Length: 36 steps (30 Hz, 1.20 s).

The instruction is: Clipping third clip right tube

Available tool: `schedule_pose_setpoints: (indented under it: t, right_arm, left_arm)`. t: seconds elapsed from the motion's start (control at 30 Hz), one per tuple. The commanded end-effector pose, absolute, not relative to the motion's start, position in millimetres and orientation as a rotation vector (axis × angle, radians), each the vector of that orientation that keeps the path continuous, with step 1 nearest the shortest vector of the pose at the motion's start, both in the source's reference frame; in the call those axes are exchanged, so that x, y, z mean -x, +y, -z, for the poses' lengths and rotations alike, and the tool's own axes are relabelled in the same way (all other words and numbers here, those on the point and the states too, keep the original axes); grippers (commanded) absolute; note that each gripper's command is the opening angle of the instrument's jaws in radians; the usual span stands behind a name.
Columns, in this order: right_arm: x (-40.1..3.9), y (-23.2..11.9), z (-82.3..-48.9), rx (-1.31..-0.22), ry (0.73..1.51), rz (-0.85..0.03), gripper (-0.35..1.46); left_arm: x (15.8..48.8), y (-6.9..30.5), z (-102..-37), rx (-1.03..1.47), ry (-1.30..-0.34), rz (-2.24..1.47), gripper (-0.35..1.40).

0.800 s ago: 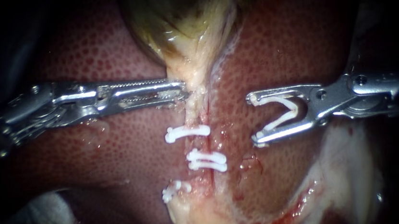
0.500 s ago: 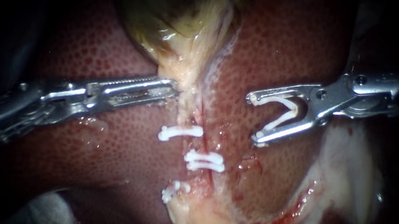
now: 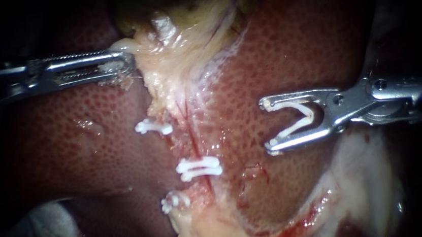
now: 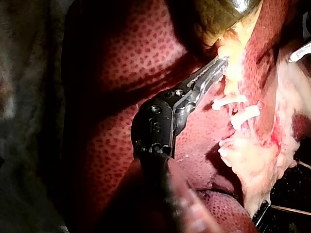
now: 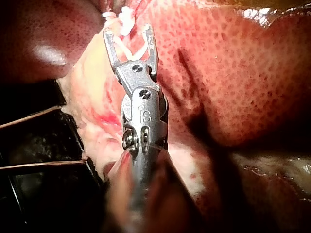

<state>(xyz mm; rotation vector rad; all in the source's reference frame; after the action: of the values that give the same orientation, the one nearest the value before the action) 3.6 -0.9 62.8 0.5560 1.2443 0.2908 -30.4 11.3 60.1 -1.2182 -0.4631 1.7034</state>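
Endoscope view, big to small: liver (image 3: 291,50) beneath, gallbladder (image 3: 172,30) above, its neck pinched in left instrument (image 3: 127,65) claw, off to the left. Right tube (image 3: 192,143) long axis up-down, from gallbladder toward two clips (image 3: 200,168) already across it. Right instrument (image 3: 269,127) nearer, claw spread yet cradling open clip (image 3: 293,129) from both sides, mouth facing left at tube, well apart, crosswise to it.

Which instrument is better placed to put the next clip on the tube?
Right instrument: its jaws hold a white clip, mouth towards the tube. The left instrument is clamped on pale tissue, so it is occupied.
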Motion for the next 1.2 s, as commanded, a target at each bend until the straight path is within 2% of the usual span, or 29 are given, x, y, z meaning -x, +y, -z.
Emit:
schedule_pose_setpoints:
  t: [0.03, 0.4, 0.73, 1.2]
  right_arm:
    - [-3.7, -0.9, -62.8, -0.556, 1.244, -0.291, 0.5]
    - [-5.7, -1.2, -63.7, -0.544, 1.242, -0.297, 0.5]
    - [-10.4, -2.4, -68.7, -0.546, 1.239, -0.303, 0.5]
    - [-15.4, -4.4, -75.5, -0.608, 1.213, -0.336, 0.5]
  left_arm:
    - [30.4, 11.3, -60.1, 1.22, -0.463, -1.703, -0.35]
    - [30.5, 11.3, -60.0, 1.219, -0.462, -1.703, -0.35]
    - [30.9, 11.1, -59.8, 1.218, -0.458, -1.701, -0.35]
    - [31.3, 10.9, -59.8, 1.217, -0.454, -1.7, -0.35]
